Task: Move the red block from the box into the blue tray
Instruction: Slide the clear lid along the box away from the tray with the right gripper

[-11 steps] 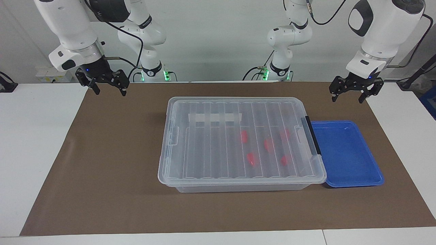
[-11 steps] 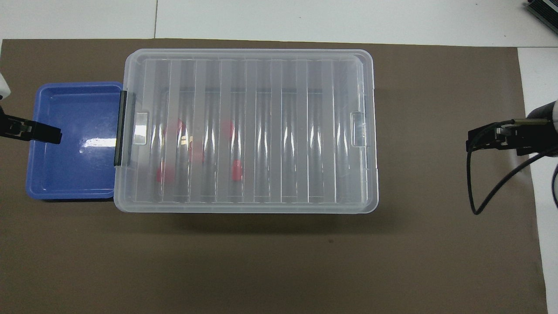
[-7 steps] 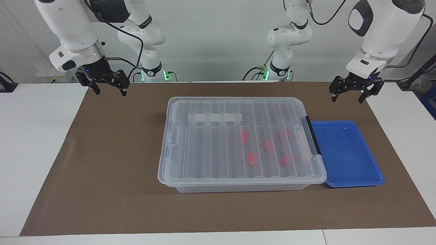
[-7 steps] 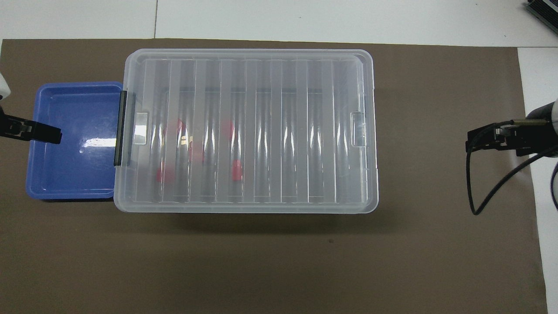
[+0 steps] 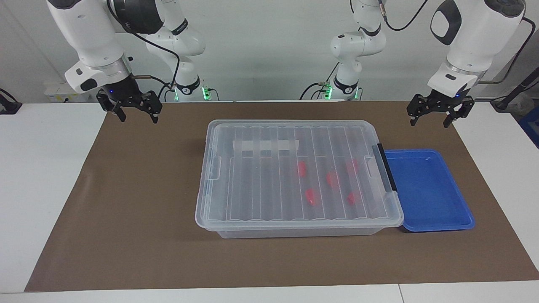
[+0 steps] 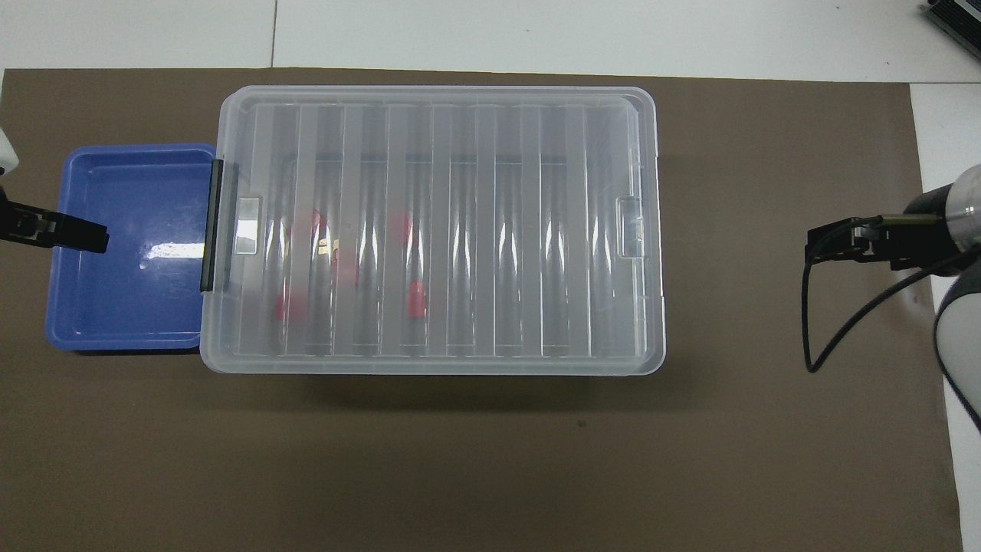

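Observation:
The clear box (image 5: pixel 294 176) sits mid-table with its ribbed lid closed and a dark latch bar (image 5: pixel 386 172) at the left arm's end. Several red blocks (image 5: pixel 310 197) (image 6: pixel 293 307) show blurred through the lid, all in the half of the box toward the tray. The blue tray (image 5: pixel 429 193) lies against the box's latch end and holds nothing. My left gripper (image 5: pixel 429 122) hangs open and empty in the air near the tray's outer rim. My right gripper (image 5: pixel 138 118) hangs open and empty over the brown mat at the right arm's end, well apart from the box.
A brown mat (image 5: pixel 139 202) covers most of the white table (image 5: pixel 42 176). A black cable (image 6: pixel 835 322) loops down from the right wrist. Bare mat lies between the right gripper and the box.
My right gripper has shifted a little toward the box and slightly lower. The left arm, box, tray and blocks have not moved.

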`<move>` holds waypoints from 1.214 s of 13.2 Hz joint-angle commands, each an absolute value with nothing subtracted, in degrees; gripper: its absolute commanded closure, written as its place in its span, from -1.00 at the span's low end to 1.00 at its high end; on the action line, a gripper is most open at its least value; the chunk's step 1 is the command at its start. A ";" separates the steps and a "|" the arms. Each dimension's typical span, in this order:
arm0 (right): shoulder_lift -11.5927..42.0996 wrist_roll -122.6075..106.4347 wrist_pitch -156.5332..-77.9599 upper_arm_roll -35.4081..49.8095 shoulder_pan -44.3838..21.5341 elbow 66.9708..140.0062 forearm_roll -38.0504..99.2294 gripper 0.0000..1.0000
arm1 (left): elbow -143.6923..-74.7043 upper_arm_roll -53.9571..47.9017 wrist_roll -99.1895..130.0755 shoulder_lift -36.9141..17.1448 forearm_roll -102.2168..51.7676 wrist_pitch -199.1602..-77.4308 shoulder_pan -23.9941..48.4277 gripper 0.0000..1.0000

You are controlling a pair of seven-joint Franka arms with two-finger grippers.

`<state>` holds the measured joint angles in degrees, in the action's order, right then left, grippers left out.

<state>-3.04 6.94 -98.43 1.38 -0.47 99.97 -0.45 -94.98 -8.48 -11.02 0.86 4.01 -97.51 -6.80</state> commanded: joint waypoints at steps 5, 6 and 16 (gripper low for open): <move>-4.58 13.78 -115.11 1.76 -8.15 112.23 0.88 -1.00 | -96.86 -8.44 -11.34 2.64 3.25 -97.38 -7.12 -1.00; -3.96 14.58 -116.88 1.76 -9.39 112.67 0.88 -1.00 | -96.86 -8.44 -11.34 2.64 3.25 -97.38 -7.12 -1.00; 0.26 16.52 -120.67 1.67 -13.36 113.99 0.88 -1.00 | -96.86 -8.44 -11.34 2.64 3.25 -97.38 -7.12 -1.00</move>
<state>1.18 15.70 -120.60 1.76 -13.56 112.85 -0.23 -94.98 -8.48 -11.02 0.86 4.01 -97.51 -6.80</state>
